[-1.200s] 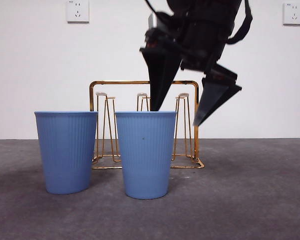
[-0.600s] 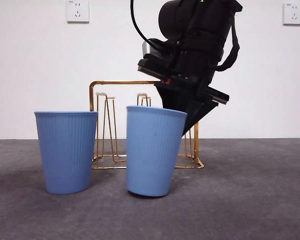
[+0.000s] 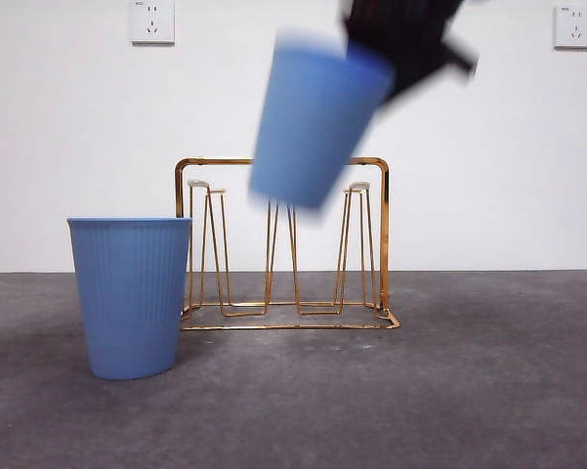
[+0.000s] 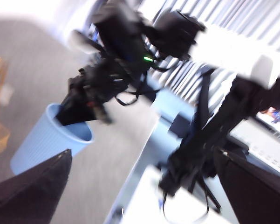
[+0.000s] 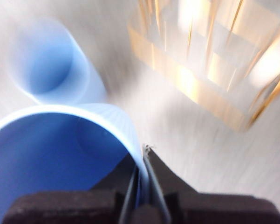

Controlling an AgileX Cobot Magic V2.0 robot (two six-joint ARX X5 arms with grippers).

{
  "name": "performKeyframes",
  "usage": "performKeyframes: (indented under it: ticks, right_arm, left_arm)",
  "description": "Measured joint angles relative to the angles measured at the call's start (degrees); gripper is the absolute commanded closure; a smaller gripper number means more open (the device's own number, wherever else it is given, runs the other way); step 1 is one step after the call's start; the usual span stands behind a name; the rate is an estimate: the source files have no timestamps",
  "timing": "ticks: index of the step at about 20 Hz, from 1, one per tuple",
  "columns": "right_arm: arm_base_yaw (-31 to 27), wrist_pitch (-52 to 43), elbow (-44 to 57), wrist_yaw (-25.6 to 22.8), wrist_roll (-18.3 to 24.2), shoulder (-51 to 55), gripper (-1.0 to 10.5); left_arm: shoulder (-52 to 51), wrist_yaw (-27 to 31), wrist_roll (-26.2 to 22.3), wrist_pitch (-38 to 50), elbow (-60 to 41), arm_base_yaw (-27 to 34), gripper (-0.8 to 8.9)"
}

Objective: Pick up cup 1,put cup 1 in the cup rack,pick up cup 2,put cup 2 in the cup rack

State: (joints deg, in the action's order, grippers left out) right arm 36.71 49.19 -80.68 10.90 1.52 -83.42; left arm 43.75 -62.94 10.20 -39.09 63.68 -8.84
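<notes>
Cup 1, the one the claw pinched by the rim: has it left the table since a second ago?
Yes. Cup 1 has risen off the table, tilted, now hanging in front of the cup rack's top bar, clamped in the right claw.

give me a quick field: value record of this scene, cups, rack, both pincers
lifted cup: ribbed blue plastic cup, in the air, tilted, in front of the rack's top bar in the front view
standing cup: second ribbed blue plastic cup, upright on the grey table, beside the rack's end
rack: gold wire cup rack, no cup on its prongs
right pincer: shut on the lifted cup's rim, one jaw inside, one outside
left pincer: open, holding nothing, away from the cups
image quality: motion blur on lifted cup and wrist views
</notes>
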Motion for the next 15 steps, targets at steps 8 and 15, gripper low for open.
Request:
performKeyframes:
  ticks: [8, 15]
  right_arm:
    - [0.02, -22.38, -0.39, 7.37, -2.27, 28.85, 9.6]
    - [0.02, -38.14, -0.70, 14.25, -4.79, 32.65, 9.6]
  left_arm:
    - [1.16, 0.94, 18.16, 35.52, 0.00, -1.62, 0.86]
    - [4.63, 8.94, 26.29, 54.60, 0.00, -10.25, 0.86]
